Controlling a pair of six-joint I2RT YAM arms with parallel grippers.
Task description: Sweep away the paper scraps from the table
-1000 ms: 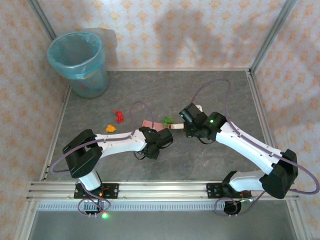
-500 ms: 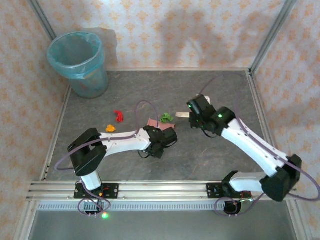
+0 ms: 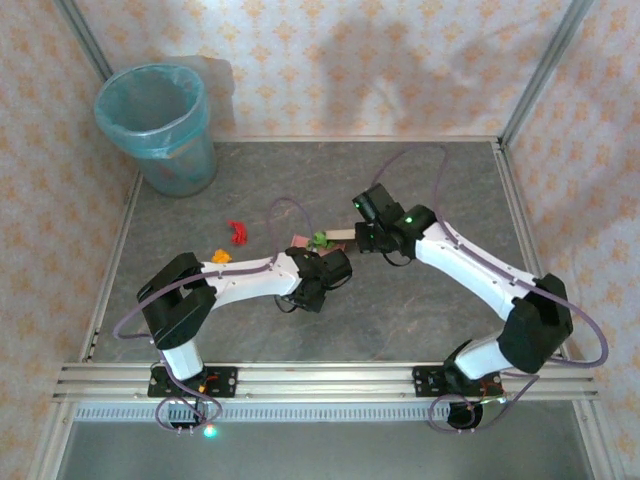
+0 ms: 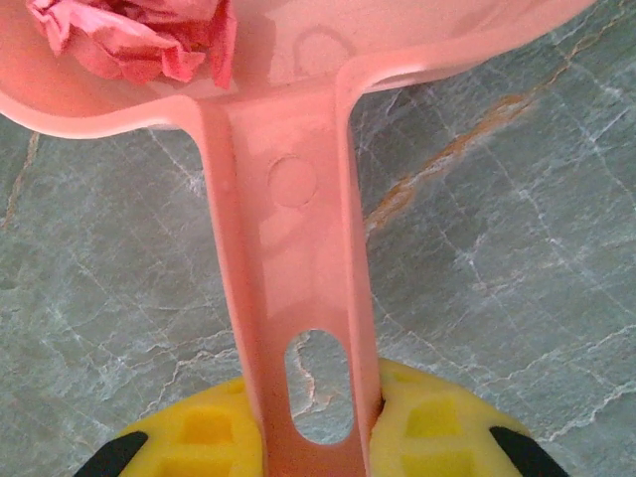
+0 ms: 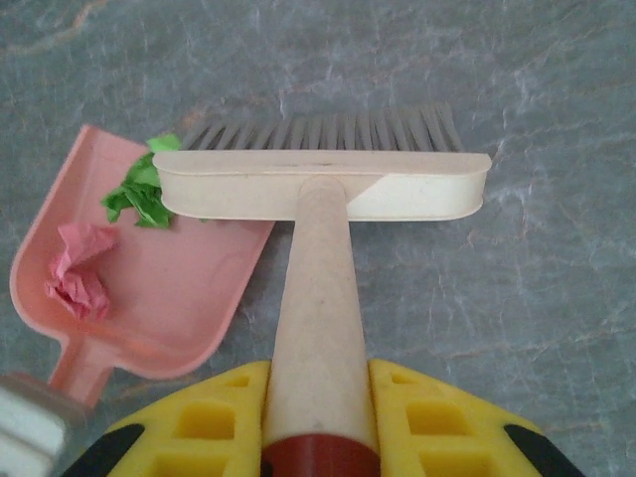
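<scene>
Paper scraps [image 3: 319, 240] lie on the table [image 3: 440, 190] in the view from above: a red scrap [image 3: 236, 232] and an orange scrap [image 3: 220, 257] are loose toward 9 o'clock from the centre, well apart from the tools, and a green scrap [image 3: 319, 240] sits near the centre, between the pink dustpan [image 3: 298, 240] and the brush [image 3: 342, 237]. A blue bin [image 3: 155, 120] stands in the corner at 10 o'clock. The left gripper [image 3: 333, 264] reaches the dustpan from 6 o'clock, the right gripper [image 3: 368, 238] brings the brush from 3 o'clock. In the left wrist view the yellow pads [image 4: 427, 437] are clenched on the dustpan handle near its hanging hole, and a pink scrap [image 4: 129, 40] is inside the pan at 11 o'clock. In the right wrist view the jaws are grasping the brush handle; the brush head lies across the open edge of the pan, the green scrap is at its 9 o'clock end, on the lip, and the pink scrap rests deeper at 8 o'clock. I judge the step in hand is to push the green scrap fully into the pan. To do it well, the bristles should press on the table and travel toward 8 o'clock over the lip, while the pan is held flat with its edge touching the surface, so the scrap cannot slip under.
</scene>
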